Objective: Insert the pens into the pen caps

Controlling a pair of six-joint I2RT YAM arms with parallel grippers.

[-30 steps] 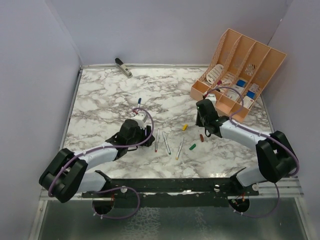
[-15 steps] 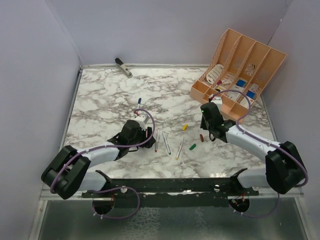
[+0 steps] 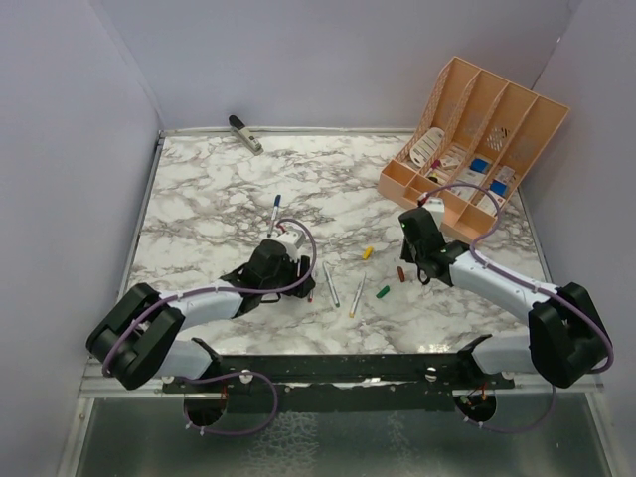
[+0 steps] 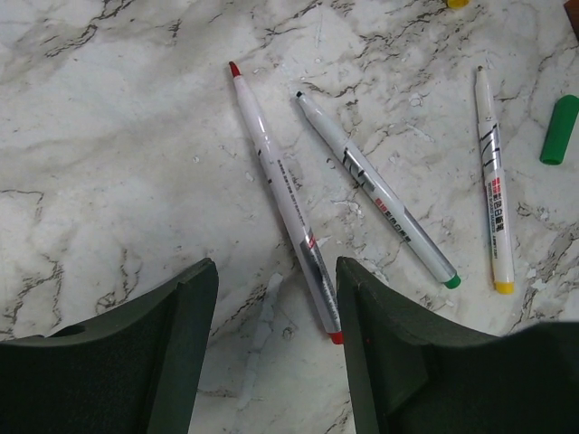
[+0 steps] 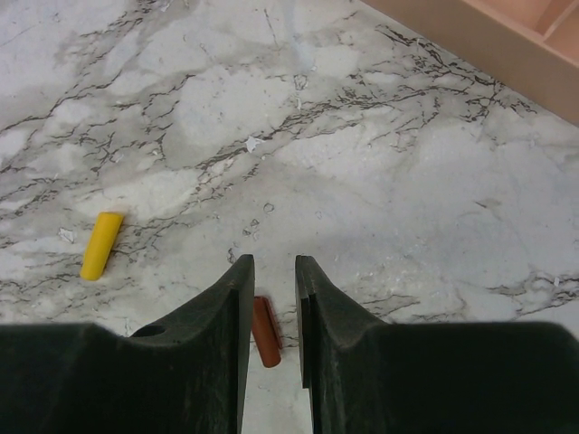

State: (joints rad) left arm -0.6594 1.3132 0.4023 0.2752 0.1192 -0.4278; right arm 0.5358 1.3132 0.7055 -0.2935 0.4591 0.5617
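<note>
Low in the overhead view, both arms have slid to the right over the bench (image 5: 407, 181), and nothing on it has moved. The left gripper (image 4: 276, 267) has crept right, so the red pen (image 4: 285, 181) now runs into its gap; the jaws stand about half open, and the pen's near end lies just beside the finger on the right of the wrist view, not clamped. The green pen (image 4: 375, 190) and yellow pen (image 4: 493, 181) lie untouched beside it, with the green cap (image 4: 559, 129) at the right edge. The right gripper (image 5: 271, 271) has settled over the red cap (image 5: 265, 331): its jaws are narrow and still held above the cap. The yellow cap (image 5: 100, 245) lies well to the left. Farther up, the blue pen (image 3: 275, 209) stays put. Both arms look lined up to grasp a matching red pair, but no pen is capped yet.
</note>
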